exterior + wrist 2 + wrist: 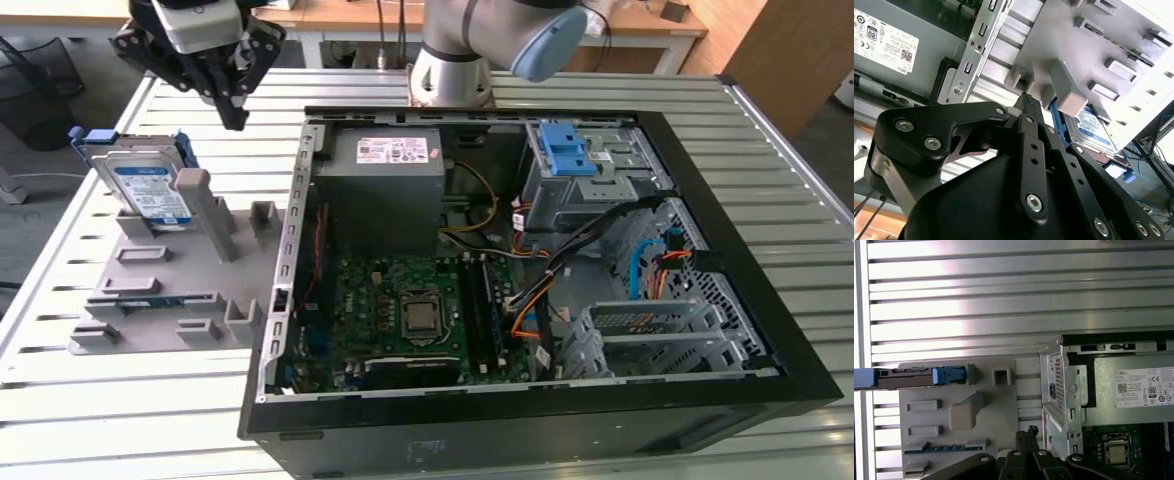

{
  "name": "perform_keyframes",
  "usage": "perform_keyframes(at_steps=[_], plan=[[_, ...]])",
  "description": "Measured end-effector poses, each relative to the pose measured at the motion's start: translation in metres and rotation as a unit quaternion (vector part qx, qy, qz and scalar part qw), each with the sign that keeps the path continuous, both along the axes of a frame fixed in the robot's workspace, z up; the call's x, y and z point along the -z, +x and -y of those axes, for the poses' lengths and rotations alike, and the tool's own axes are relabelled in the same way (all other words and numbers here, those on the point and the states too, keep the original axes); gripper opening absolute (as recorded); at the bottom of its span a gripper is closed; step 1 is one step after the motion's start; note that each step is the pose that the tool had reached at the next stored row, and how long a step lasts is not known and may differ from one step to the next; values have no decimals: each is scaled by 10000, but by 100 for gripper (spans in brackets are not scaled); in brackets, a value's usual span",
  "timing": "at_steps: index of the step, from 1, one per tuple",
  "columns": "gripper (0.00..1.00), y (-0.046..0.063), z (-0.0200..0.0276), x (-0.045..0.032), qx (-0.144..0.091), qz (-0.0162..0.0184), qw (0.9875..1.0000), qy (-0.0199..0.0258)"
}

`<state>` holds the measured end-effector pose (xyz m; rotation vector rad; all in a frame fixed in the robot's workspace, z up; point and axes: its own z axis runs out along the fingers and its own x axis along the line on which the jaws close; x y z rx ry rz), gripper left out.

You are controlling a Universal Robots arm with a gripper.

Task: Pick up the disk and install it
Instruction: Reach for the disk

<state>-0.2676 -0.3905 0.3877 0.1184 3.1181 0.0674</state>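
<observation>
The disk (144,188) stands on edge in the grey holder (174,290) on the slatted table (561,90), at the exterior view's left of the open computer case (534,425). The gripper (236,118) hangs in the air apart from it, on the side toward the case, its fingers (1029,132) pinched together on nothing.

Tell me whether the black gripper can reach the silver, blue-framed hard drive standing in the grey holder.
Probably yes: the gripper hangs just above and beside the hard drive, whose top edge stands uncovered in the holder.
</observation>
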Motion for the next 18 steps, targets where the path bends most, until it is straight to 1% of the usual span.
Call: perform_keyframes(at_steps=[2, 7, 10, 14, 18], plan=[[11, -34, -12, 2, -1, -1, 10000, 0], [11, -146, -71, 14, 1, -8, 10000, 0], [11, -222, -86, 32, 1, -25, 10000, 0], [11, -296, -98, 62, -4, -58, 10000, -1], [11, -380, -106, 108, -46, -58, 10000, 0]])
